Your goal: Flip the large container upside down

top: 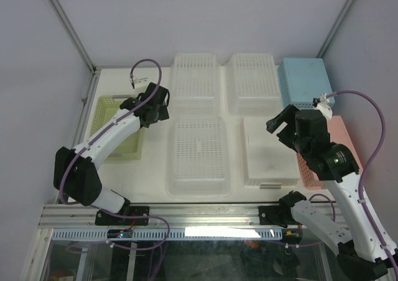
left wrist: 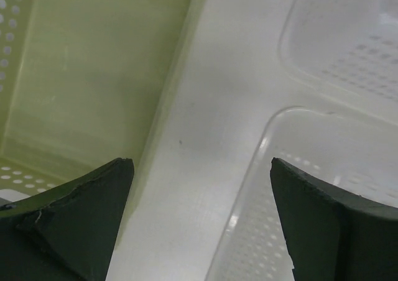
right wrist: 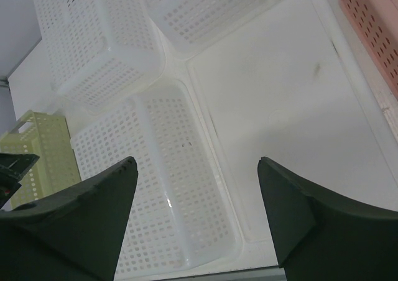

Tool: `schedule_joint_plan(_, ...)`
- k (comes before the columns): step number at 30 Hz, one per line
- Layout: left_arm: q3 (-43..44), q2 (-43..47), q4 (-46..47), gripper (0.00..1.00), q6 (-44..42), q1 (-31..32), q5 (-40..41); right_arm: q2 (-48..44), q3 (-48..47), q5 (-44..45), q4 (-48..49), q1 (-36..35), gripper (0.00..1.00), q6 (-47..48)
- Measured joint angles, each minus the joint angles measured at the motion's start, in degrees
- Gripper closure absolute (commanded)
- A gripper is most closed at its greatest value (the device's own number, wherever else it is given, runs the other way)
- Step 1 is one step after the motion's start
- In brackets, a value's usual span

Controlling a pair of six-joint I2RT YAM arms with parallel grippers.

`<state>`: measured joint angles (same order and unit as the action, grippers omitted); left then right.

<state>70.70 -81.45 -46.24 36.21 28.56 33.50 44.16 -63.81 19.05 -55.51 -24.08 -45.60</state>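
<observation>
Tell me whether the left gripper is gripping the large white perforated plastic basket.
No, the left gripper hangs open over the table between the large white perforated basket and the green basket, holding nothing.

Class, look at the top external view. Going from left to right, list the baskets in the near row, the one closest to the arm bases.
green basket → large container → white solid-based basket → pink basket, partly hidden behind the right arm.
</observation>
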Motion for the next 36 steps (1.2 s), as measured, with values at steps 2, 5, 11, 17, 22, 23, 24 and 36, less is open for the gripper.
schedule_joint_plan(2, 0.3, -4.0, -1.5, 0.11, -1.7, -1.2, 1.4, -0.5, 0.7, 0.0, 0.0, 0.0, 0.18, 0.0)
schedule_joint_plan(5, 0.1, -8.9, -2.6, 0.16, -4.5, -4.7, 1.3, -1.5, 1.3, 0.2, -0.1, 0.0, 0.18, 0.0)
schedule_joint_plan(11, -2.0, -12.1, -1.4, 0.51, -8.4, -11.8, -2.1, -1.5, 1.3, 1.2, -0.1, 0.0, 0.18, 0.4)
schedule_joint_plan(17, -2.0, -13.3, 1.2, 1.0, -10.1, -12.9, -8.7, 1.1, 1.2, 1.3, 0.2, 0.0, 0.18, 1.3)
schedule_joint_plan(22, 3.6, -13.3, -0.5, 1.0, -11.7, -15.3, -15.4, 3.0, 1.2, 1.5, 0.4, 0.0, 0.18, 2.3)
schedule_joint_plan(23, 5.7, -13.3, -1.0, 1.0, -12.0, -16.4, -17.0, 3.1, 1.1, 1.6, 0.4, 0.0, 0.18, 2.4)
schedule_joint_plan(24, 8.5, -13.3, -1.1, 1.0, -12.7, -17.7, -18.8, 3.3, 1.0, 1.6, 0.5, 0.0, 0.18, 2.5)
schedule_joint_plan(36, 18.4, -11.0, 5.0, 1.0, -11.4, -31.1, -53.1, 6.4, -0.4, 1.4, 1.7, 0.0, 0.18, 2.6)
